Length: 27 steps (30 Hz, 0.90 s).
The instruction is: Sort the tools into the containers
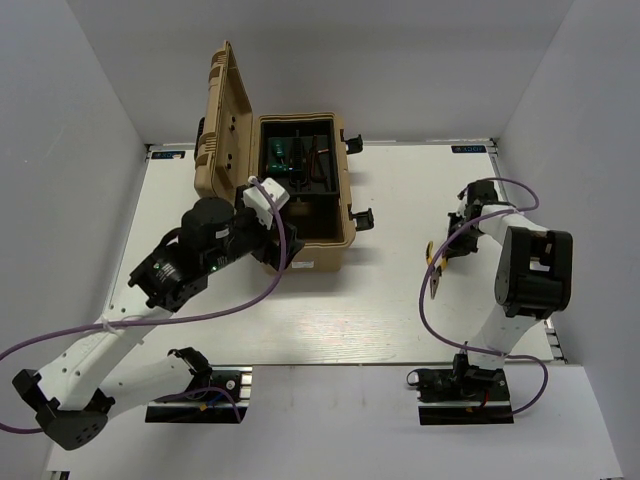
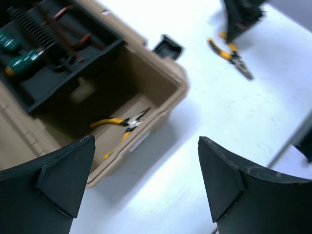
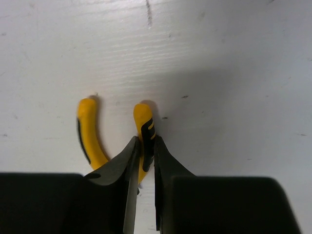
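The tan toolbox stands open at the back centre, lid up. Its black inner tray holds two green-handled screwdrivers and thin brown hex keys. One yellow-handled pliers lies in the box bottom. My left gripper is open and empty, just in front of the box's near corner. My right gripper is shut on one handle of the second yellow-handled pliers, which lies on the table at the right; it also shows in the left wrist view.
The white table is walled by grey panels on three sides. The toolbox's black side latch sticks out to the right. Purple cables loop from both arms over the table.
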Available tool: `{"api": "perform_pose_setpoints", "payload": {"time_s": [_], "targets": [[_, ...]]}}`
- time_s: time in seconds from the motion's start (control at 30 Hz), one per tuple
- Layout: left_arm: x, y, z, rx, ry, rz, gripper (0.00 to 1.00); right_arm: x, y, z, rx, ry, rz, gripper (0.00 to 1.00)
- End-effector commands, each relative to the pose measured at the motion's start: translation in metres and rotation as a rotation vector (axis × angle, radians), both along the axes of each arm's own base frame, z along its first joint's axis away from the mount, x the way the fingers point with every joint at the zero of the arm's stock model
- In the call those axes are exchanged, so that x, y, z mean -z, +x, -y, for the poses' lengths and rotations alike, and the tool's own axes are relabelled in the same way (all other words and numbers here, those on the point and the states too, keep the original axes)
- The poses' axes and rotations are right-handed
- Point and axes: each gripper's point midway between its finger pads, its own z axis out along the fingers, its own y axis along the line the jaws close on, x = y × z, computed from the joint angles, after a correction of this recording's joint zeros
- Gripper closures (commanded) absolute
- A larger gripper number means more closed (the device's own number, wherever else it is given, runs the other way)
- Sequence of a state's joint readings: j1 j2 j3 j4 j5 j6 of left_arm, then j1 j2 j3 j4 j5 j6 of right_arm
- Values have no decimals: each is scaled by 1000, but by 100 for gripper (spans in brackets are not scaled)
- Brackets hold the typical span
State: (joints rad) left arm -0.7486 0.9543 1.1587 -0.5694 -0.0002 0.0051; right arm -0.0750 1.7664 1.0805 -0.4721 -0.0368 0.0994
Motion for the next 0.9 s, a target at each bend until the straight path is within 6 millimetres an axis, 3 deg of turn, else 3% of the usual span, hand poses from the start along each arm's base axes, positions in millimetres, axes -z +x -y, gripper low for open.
{"api": "perform_pose_setpoints", "payload": {"time_s": [0.0,0.07,0.1,0.13,0.2,0.23,0.27,0.33,0.4,0.43,0.5,0.53,0.57,0.6,0.63,0.67,0.77,0.83,0.87], "targets": [[-24,-28,13,189,-13,44,4,-30,-1,-13,-38,67,25,100],[-24,-38,16,259,-5,52,4,-67,12,-27,-118,130,108,100],[-28,-39,16,259,-10,59,4,-80,7,-32,-137,151,112,100],[-32,-41,14,259,-18,70,4,-109,19,-41,-180,180,187,100],[-50,-41,10,243,-44,114,4,-132,13,-59,-234,260,202,100],[-52,-40,6,224,-45,124,4,-144,18,-63,-249,270,236,100],[-60,-39,5,214,-53,139,4,-169,30,-67,-271,277,299,100],[-78,-33,-4,153,-77,194,4,-195,34,-84,-333,328,342,100],[-101,-33,-21,78,-111,245,4,-224,40,-102,-399,374,408,100],[-107,-20,-42,-64,-108,265,4,-235,48,-117,-438,392,431,100],[-131,-10,-76,-251,-135,328,3,-277,56,-138,-493,468,511,100],[-141,-10,-89,-316,-169,341,3,-284,61,-155,-534,496,532,100],[-152,-10,-99,-362,-191,364,3,-305,68,-167,-552,533,572,100],[-161,-7,-114,-444,-202,382,3,-310,69,-188,-584,581,575,100],[-168,-9,-126,-494,-232,387,3,-318,64,-198,-581,624,562,100],[-180,-10,-136,-543,-263,411,3,-325,78,-209,-613,635,624,100],[-196,-13,-167,-697,-310,434,3,-346,84,-252,-712,665,731,100],[-194,-10,-186,-816,-297,427,3,-361,83,-275,-777,650,790,100],[-195,-9,-191,-857,-295,426,3,-345,82,-297,-801,660,750,100]]}}
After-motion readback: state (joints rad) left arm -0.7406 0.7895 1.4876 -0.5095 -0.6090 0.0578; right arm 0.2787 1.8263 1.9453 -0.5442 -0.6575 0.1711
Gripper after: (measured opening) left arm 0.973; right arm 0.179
